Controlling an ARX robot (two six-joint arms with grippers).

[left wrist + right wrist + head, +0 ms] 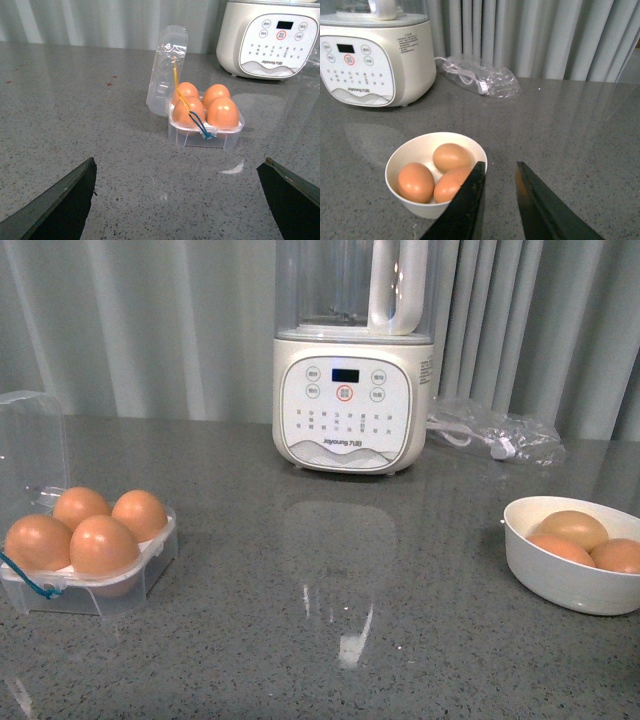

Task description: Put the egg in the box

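The box (135, 585), near left on the counter (330, 640), has all four cells filled, so the egg (103, 545) seems placed; left claw (180, 161) spread wide, right claw (500, 164) narrowly parted, both empty; best retreat clear of the lid (30, 440) and bowl (560, 585).

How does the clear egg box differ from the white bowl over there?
The egg box is clear plastic, squarish, with a hinged lid standing open; the bowl is opaque white, round, lidless. The egg box holds four eggs, one per cell; the bowl holds three, loosely together. The egg box sits left on the table, the bowl right. Both hold similar brown eggs.
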